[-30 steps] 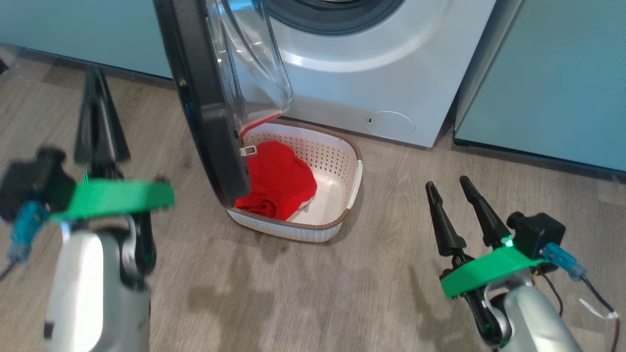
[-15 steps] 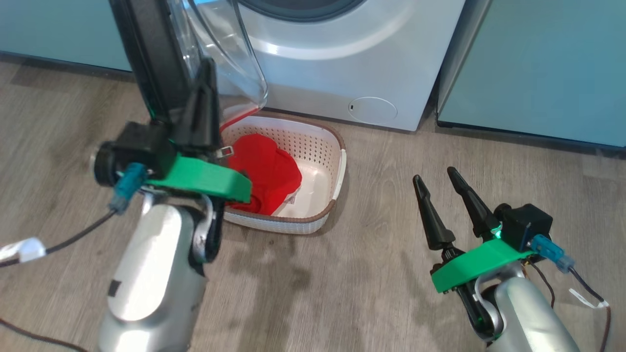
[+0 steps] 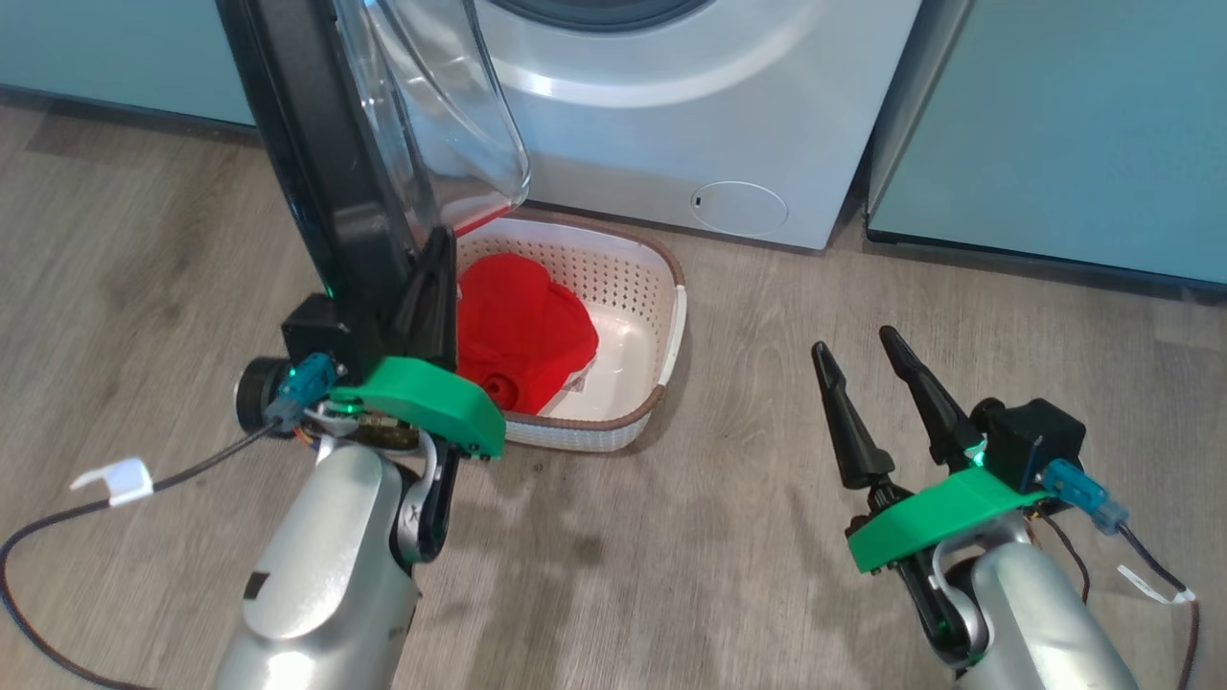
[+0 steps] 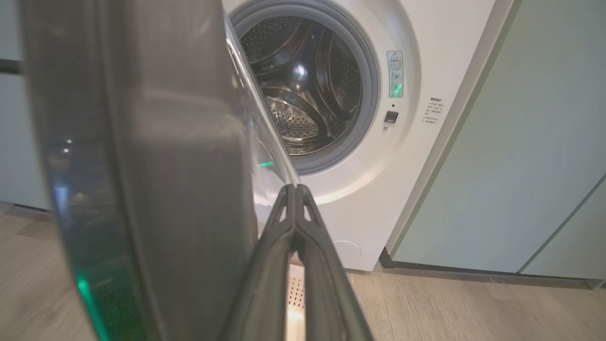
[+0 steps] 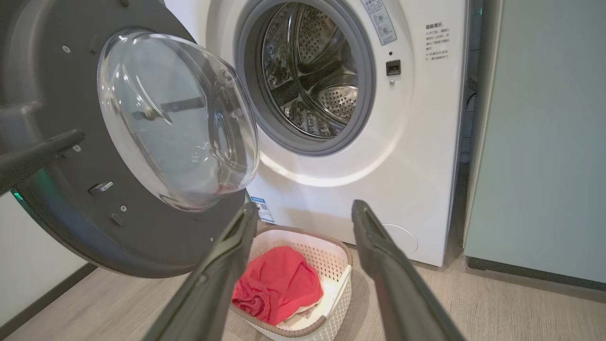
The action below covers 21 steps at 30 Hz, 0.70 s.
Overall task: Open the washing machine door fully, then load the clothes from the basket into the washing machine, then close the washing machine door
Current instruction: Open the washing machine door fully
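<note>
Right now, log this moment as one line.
door: open | left gripper: shut, by door's inner side | right gripper: open | clothes: in basket | drum: empty

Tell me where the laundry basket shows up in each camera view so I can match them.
Head view: the basket sits at centre, on the floor before the washing machine.
Left wrist view: basket at bottom centre, a perforated sliver between the shut fingers of the left gripper.
Right wrist view: basket at bottom centre, between the open fingers of the right gripper.
Shared landmark: the machine's round flap, up and right of the basket.
</note>
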Tool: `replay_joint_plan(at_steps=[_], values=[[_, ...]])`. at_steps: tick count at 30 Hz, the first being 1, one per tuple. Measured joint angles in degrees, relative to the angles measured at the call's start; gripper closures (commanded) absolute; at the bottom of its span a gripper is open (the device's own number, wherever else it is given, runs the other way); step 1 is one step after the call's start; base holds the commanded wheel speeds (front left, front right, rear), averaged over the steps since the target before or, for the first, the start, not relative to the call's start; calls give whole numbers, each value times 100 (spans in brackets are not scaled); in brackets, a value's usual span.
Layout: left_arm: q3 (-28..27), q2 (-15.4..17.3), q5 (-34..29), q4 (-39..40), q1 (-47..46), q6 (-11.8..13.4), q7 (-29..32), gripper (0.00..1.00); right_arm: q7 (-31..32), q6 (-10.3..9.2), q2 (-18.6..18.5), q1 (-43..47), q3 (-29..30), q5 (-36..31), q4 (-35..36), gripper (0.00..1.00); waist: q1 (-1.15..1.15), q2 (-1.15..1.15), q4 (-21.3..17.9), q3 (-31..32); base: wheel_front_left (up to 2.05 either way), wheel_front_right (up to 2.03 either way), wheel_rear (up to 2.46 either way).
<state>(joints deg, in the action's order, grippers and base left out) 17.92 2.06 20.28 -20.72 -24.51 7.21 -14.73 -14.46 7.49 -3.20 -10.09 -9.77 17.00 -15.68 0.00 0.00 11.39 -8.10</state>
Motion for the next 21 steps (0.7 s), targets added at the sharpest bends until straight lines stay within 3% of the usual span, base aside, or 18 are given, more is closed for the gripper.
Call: replay_joint_plan(at_steps=[12,21], values=[[-198,-12,58,-304,7,-51,1,100,0,0,0,1,-3,-86,-16,0,0,0,271,9,0,0,0],[-920,-24,-98,-360,-8,-103,1,100,1,0,-1,-4,-57,-176,-37,0,0,0,552,-163,0,0,0]])
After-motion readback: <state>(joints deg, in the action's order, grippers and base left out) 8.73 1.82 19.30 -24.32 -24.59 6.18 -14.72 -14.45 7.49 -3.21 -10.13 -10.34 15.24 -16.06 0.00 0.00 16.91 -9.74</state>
